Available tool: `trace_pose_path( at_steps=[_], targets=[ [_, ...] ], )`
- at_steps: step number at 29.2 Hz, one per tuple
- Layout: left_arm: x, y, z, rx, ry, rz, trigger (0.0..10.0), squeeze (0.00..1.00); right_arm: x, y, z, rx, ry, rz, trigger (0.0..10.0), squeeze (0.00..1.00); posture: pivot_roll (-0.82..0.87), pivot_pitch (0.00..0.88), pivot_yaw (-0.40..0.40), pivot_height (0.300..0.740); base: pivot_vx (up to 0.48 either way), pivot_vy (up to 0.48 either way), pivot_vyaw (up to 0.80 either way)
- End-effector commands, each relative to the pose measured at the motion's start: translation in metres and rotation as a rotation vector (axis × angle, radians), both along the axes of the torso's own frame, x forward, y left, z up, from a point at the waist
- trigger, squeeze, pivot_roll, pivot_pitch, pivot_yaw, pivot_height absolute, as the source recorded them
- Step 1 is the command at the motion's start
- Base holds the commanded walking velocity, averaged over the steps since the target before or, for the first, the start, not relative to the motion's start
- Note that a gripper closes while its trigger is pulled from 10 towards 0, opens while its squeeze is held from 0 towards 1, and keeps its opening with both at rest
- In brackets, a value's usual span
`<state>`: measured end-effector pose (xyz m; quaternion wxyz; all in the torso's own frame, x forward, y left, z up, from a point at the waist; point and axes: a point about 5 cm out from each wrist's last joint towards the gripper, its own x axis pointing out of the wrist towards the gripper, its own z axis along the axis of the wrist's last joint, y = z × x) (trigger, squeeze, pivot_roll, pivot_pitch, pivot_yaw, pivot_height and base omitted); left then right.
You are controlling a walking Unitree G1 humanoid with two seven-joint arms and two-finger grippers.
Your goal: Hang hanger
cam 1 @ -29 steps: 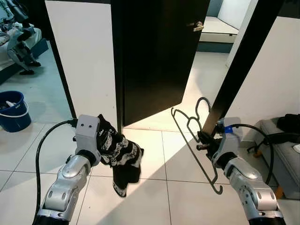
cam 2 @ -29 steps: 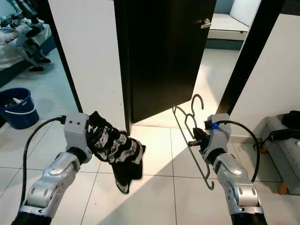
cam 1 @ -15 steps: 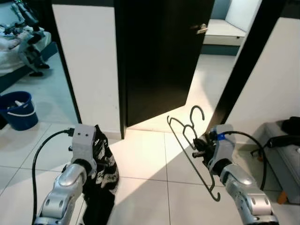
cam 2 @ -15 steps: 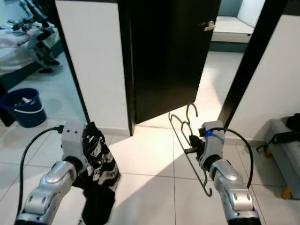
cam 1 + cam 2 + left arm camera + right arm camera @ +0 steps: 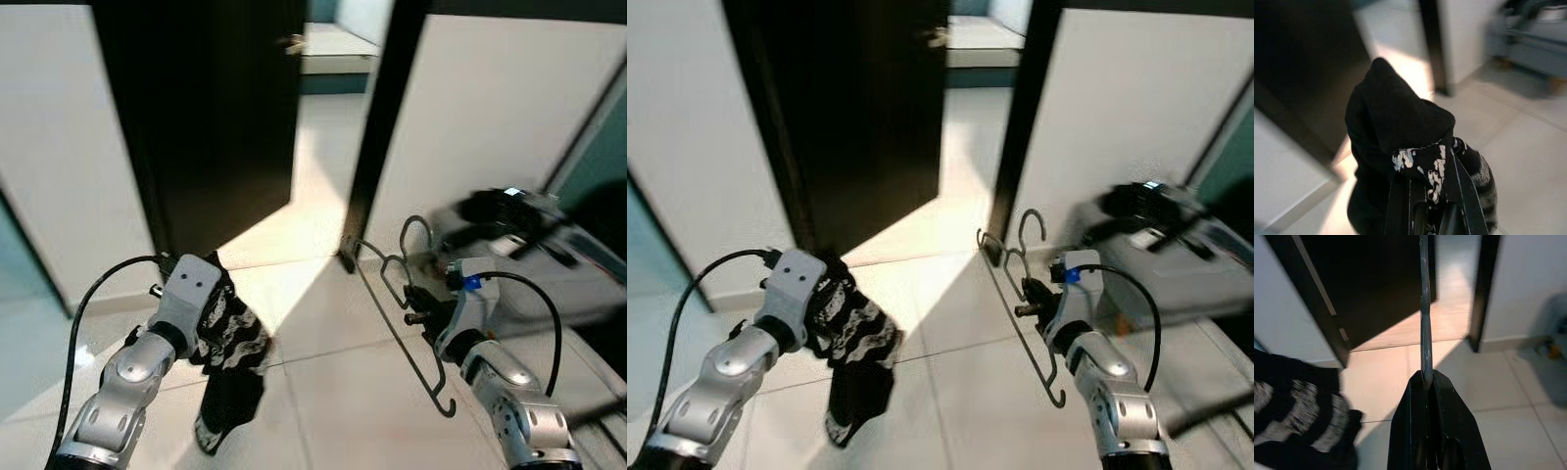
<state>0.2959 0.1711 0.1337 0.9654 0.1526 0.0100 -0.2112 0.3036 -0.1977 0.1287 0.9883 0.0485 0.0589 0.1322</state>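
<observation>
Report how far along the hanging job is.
Done: both items are picked up. In hand: the right end effector is shut on the hanger, and the left end effector is shut on a black patterned cloth. Left: the hanger hangs on nothing yet, with the open door ahead.

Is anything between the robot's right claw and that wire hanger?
No. The right gripper is already shut on the hanger, holding it up over the tiled floor. The left gripper holds a black patterned garment.
</observation>
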Motion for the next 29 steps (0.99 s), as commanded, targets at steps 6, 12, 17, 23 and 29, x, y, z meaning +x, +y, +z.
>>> trace_pose_path(
  at_steps=[6, 12, 17, 23, 29],
  targets=[
    [-0.017, -0.01, -0.01, -0.132, 0.077, -0.069, 10.0, 0.0, -0.022, 0.007, -0.011, 0.029, 0.074, 0.084, 10.0, 0.0, -0.01, 0.0, -0.061, 0.74, 0.0, 0.0, -0.8],
    [-0.01, -0.008, -0.009, -0.169, 0.048, -0.055, 10.0, 0.0, -0.029, 0.017, -0.012, 0.106, 0.095, 0.184, 10.0, 0.0, -0.02, 0.0, -0.058, 0.74, 0.0, 0.0, -0.8],
    [-0.006, -0.004, -0.009, -0.254, 0.069, -0.055, 10.0, 0.0, -0.025, 0.019, -0.013, 0.14, 0.108, 0.233, 10.0, 0.0, -0.02, 0.0, -0.06, 0.74, 0.0, 0.0, -0.8],
    [-0.006, -0.003, -0.008, -0.302, 0.086, -0.075, 10.0, 0.0, -0.025, 0.021, -0.016, 0.173, 0.157, 0.291, 10.0, 0.0, -0.01, 0.0, -0.066, 0.74, 0.0, 0.0, -0.8],
    [-0.006, -0.004, -0.009, -0.302, 0.088, -0.086, 10.0, 0.0, -0.027, 0.022, -0.016, 0.18, 0.169, 0.311, 10.0, 0.0, -0.01, 0.0, -0.066, 0.74, 0.0, 0.0, -0.8]
  ],
)
